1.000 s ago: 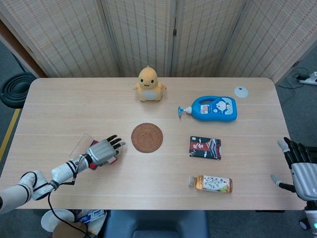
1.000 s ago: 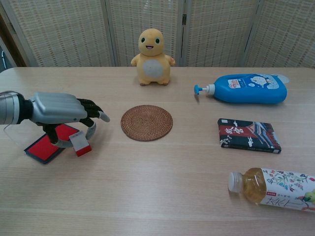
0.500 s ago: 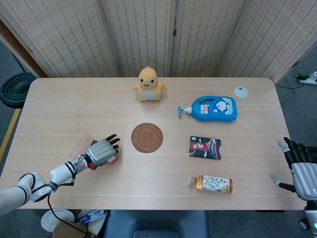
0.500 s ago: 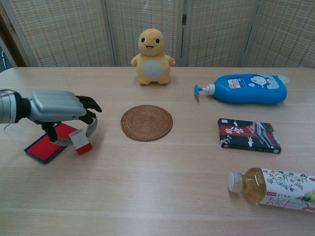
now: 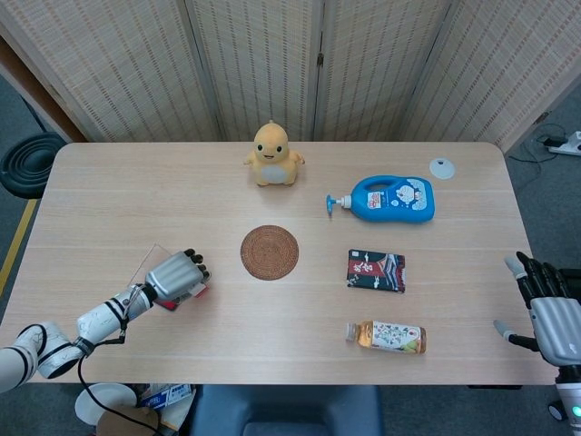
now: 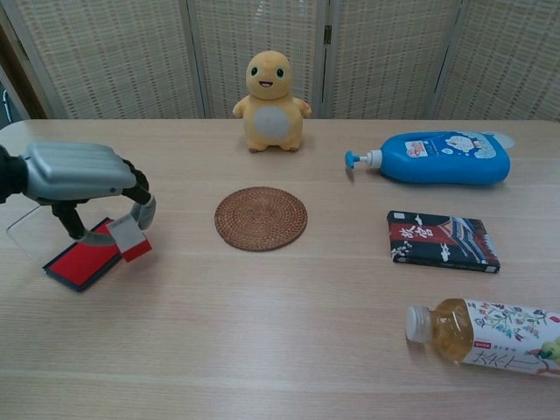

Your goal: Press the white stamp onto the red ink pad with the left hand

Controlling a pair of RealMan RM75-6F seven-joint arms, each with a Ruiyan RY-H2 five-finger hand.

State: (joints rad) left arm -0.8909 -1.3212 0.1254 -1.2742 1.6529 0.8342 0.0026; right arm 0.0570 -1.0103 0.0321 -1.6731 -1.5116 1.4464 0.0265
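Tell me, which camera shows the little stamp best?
The chest view. There the white stamp shows up close, tilted, with its red underside, held in the left robot hand just above the red ink pad. In the head view the robot hand covers nearly all of it; only its white and red end peeks out.

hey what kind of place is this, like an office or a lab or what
Probably a robot lab or test room: a wooden table laid with unrelated props, woven folding screens as a backdrop, and a robot hand holding a stamp.
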